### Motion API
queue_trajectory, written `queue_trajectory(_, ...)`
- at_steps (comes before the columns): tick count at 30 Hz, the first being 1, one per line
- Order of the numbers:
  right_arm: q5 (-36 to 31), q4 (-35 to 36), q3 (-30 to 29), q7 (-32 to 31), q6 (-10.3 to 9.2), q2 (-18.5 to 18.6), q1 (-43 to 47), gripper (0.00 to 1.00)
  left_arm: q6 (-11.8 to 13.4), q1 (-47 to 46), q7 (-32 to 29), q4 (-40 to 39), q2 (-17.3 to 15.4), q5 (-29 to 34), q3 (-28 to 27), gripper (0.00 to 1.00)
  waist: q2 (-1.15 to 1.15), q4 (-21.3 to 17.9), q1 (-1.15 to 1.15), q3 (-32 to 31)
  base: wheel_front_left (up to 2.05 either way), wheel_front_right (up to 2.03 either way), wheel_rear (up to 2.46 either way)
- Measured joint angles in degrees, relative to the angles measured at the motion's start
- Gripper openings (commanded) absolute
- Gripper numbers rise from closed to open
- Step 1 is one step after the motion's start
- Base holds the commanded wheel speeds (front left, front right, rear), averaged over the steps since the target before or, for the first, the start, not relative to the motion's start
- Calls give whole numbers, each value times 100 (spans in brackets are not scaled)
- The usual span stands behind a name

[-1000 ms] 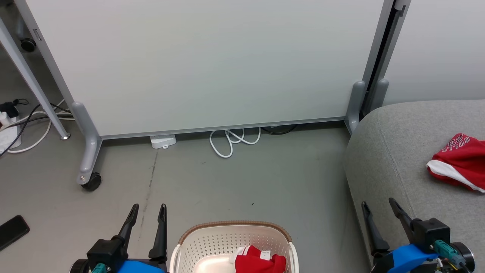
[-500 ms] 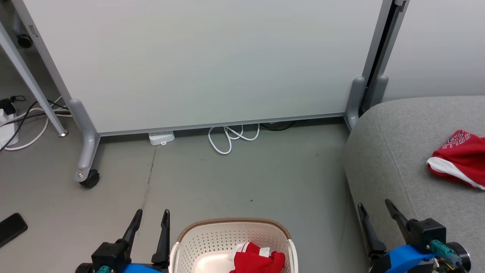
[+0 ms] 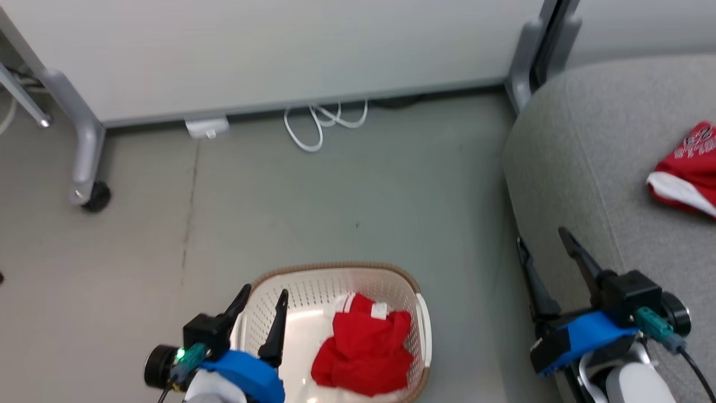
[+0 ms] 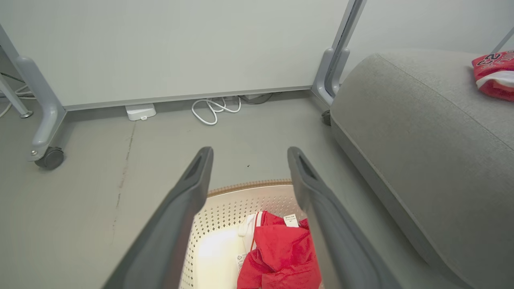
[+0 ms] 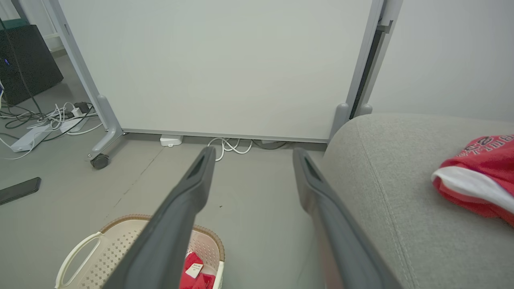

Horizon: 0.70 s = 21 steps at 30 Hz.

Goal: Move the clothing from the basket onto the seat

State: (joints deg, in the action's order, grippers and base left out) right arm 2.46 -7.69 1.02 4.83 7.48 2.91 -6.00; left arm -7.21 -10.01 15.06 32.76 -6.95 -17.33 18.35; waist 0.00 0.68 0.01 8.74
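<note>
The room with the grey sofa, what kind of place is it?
Probably an office or lab, not a home: a wheeled partition panel, power strips and loose cables on a bare grey floor. The sofa and laundry basket look set up for practice.

Left arm: your left gripper sits low in the head view, its dark fingers point up, stand wide apart, empty | Right arm: your right gripper sits low right, fingers lean up-left, also wide apart, empty | Wrists: left wrist and right wrist are blue-covered
</note>
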Motion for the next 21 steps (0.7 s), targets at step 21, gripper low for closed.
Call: queue_trajectory(21,-214,715,325,204,0,1,-1188,100,-16,-2720,-30,2705,185,-951,1290,100,0,-653,1,3131,0,0,0)
